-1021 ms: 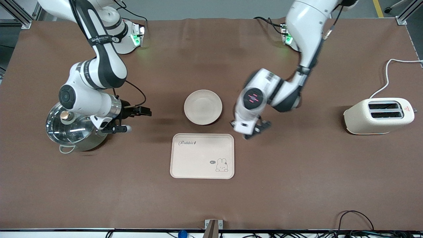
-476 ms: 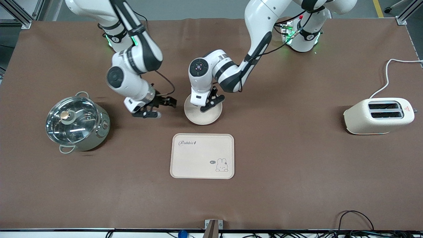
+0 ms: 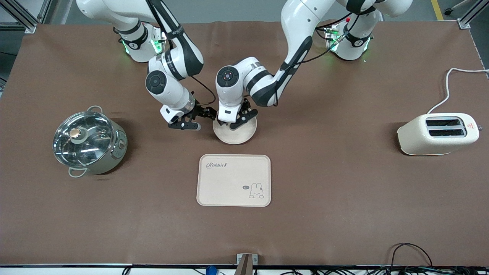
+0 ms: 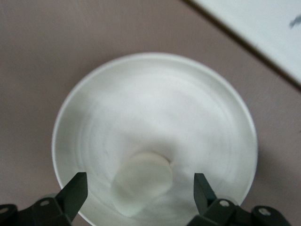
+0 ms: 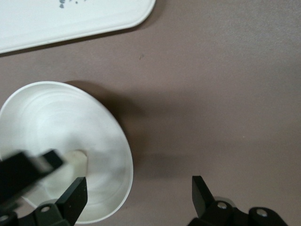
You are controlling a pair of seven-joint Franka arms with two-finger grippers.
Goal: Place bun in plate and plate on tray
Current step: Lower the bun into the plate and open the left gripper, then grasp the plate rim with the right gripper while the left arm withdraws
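The round cream plate (image 3: 241,135) lies on the brown table, just farther from the front camera than the "Rabbit" tray (image 3: 233,179). My left gripper (image 3: 233,123) hangs low over the plate, open. In the left wrist view the pale bun (image 4: 143,181) lies in the plate (image 4: 188,103), between my spread left gripper's (image 4: 138,188) fingers. The left gripper hides the bun in the front view. My right gripper (image 3: 200,120) is open and empty beside the plate, toward the right arm's end. In the right wrist view my right gripper (image 5: 137,193) has one finger at the plate's (image 5: 61,122) rim.
A steel pot with a glass lid (image 3: 88,141) stands toward the right arm's end. A cream toaster (image 3: 437,133) with a white cord stands toward the left arm's end. The tray's edge shows in the left wrist view (image 4: 263,23) and the right wrist view (image 5: 70,19).
My left gripper swung from beside the plate to over it and came down. My right gripper moved from the pot to beside the plate.
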